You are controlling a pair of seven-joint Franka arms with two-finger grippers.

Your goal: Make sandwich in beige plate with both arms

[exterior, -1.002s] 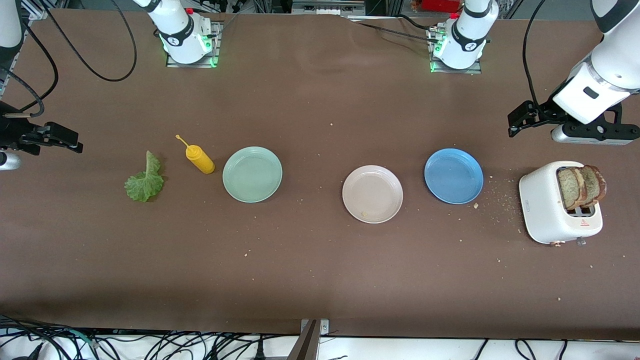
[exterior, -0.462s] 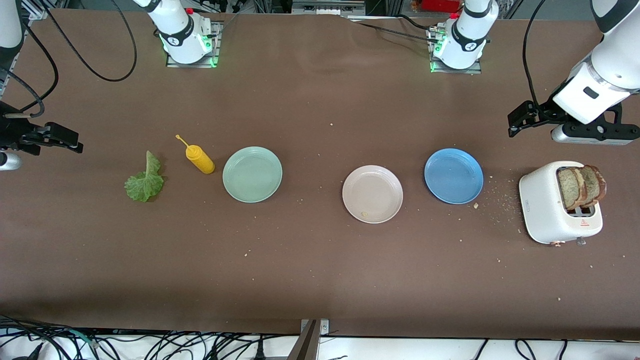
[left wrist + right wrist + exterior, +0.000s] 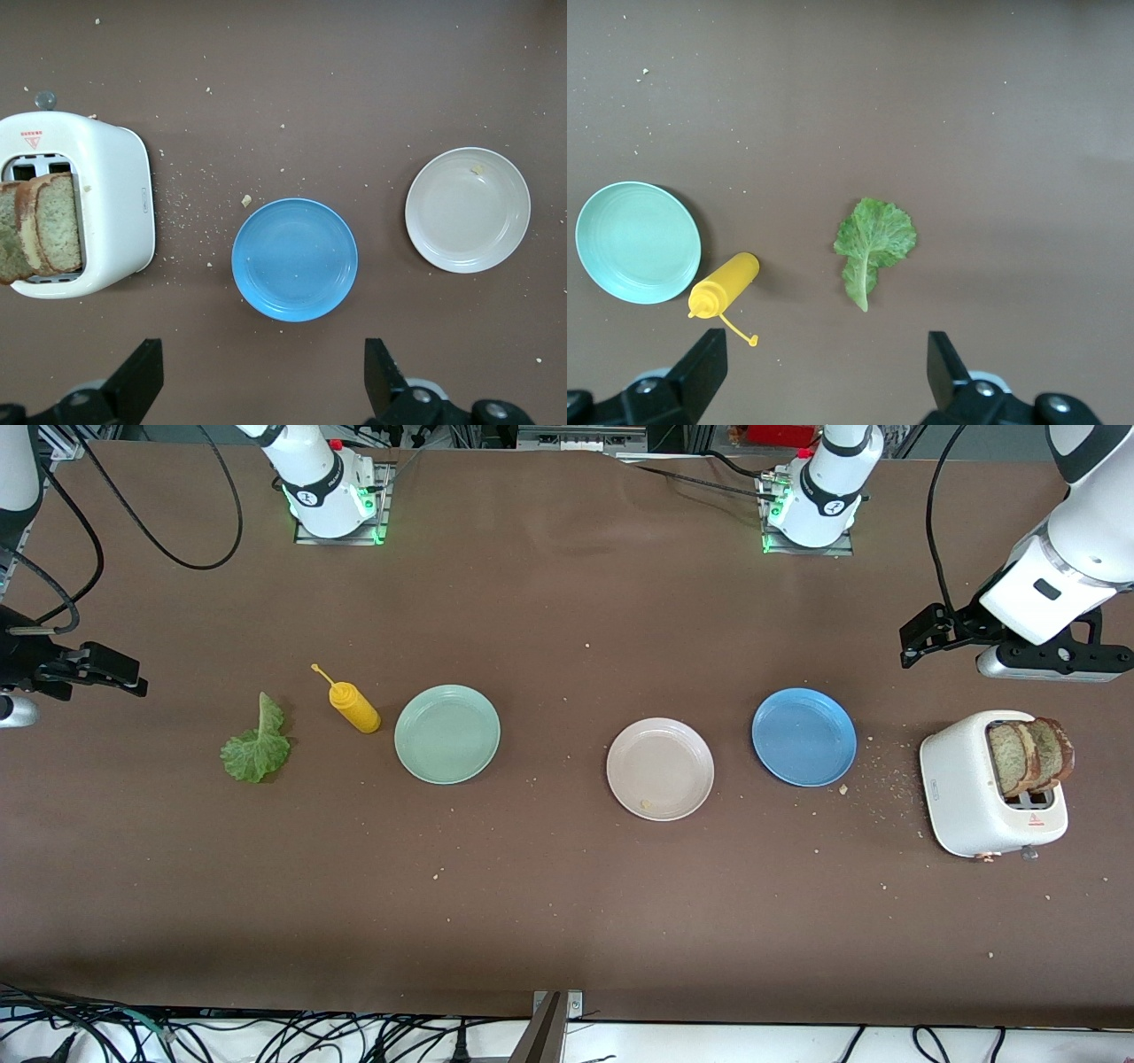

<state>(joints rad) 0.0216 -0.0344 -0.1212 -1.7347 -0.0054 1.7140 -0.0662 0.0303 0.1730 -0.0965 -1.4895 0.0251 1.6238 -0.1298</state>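
The brown table (image 3: 549,895) carries crumbs and, around the beige plate (image 3: 660,769) — blue plate (image 3: 803,736), toaster (image 3: 970,797), mint plate (image 3: 446,733), mustard bottle (image 3: 354,708), lettuce leaf (image 3: 256,748).

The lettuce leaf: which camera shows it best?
The right wrist view: the lettuce leaf fills more of the picture, ribs and crinkled edge plain. The front view shows it small beside the yellow bottle. The left wrist view misses it.

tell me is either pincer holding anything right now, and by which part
Nothing is held. The left pincer hangs open above the table near the toaster; the right pincer hangs open near the lettuce leaf.
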